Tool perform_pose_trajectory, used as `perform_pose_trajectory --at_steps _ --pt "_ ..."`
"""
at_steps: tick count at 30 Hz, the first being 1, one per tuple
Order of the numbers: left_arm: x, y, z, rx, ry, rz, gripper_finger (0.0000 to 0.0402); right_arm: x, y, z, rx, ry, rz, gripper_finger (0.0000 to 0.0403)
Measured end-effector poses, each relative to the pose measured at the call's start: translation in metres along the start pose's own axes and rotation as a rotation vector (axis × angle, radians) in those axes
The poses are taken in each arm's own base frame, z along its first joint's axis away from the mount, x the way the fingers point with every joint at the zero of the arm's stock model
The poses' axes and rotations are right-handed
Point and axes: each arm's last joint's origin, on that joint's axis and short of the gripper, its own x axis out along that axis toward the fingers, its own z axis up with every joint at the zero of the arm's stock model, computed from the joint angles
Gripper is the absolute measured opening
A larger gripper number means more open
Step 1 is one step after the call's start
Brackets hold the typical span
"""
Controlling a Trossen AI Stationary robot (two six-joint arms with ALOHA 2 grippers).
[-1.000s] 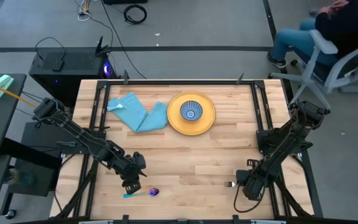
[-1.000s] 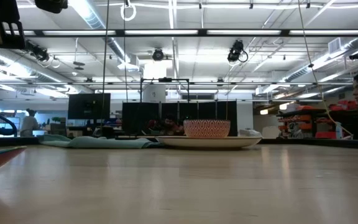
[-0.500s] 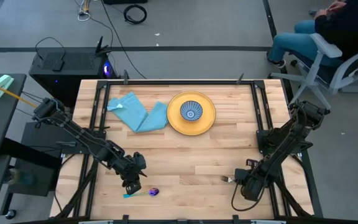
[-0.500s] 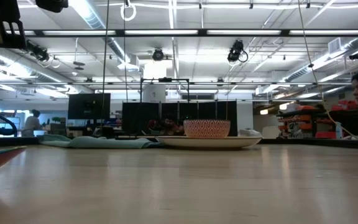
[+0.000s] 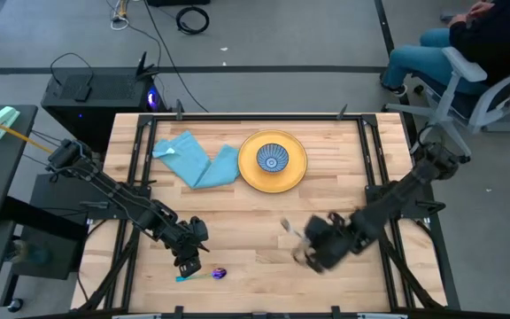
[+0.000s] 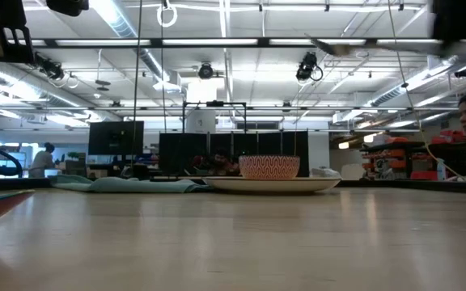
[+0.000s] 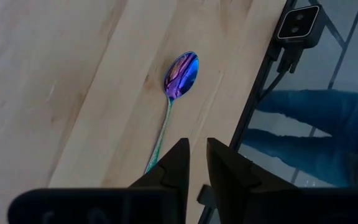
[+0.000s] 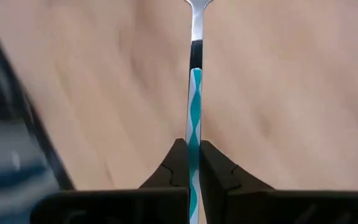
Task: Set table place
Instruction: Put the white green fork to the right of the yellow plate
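The table (image 5: 264,221) carries the yellow plate (image 5: 292,171) well beyond the right gripper (image 5: 306,246), which is clamped on the fork (image 8: 195,93). The left gripper (image 7: 193,163), narrowly parted, straddles the spoon (image 7: 174,87) handle's end.

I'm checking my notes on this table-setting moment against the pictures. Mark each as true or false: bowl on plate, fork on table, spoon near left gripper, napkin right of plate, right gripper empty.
1. The blue bowl sits on the yellow plate. True.
2. The fork lies flat on the table. False: the right gripper holds it by the handle, above the wood.
3. The spoon lies just ahead of the left gripper. True.
4. The napkin lies to the plate's right in the high view. False: it lies to its left.
5. The right gripper is empty. False: it is shut on the fork.
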Motion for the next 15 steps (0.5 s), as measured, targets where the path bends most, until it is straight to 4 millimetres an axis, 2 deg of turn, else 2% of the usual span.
perform_pose_trajectory --at_steps 5,8,15 --pt "0.000 0.000 0.000 0.000 0.000 0.000 0.0058 -0.032 -0.007 0.067 0.143 -0.152 -0.036 0.0012" --pt "0.000 0.000 0.000 0.000 0.000 0.000 0.0060 -0.052 -0.018 0.102 0.196 -0.219 -0.065 0.0012" --pt "0.000 0.000 0.000 0.000 0.000 0.000 0.0066 -0.091 -0.069 0.165 0.345 -0.320 -0.197 0.0012"
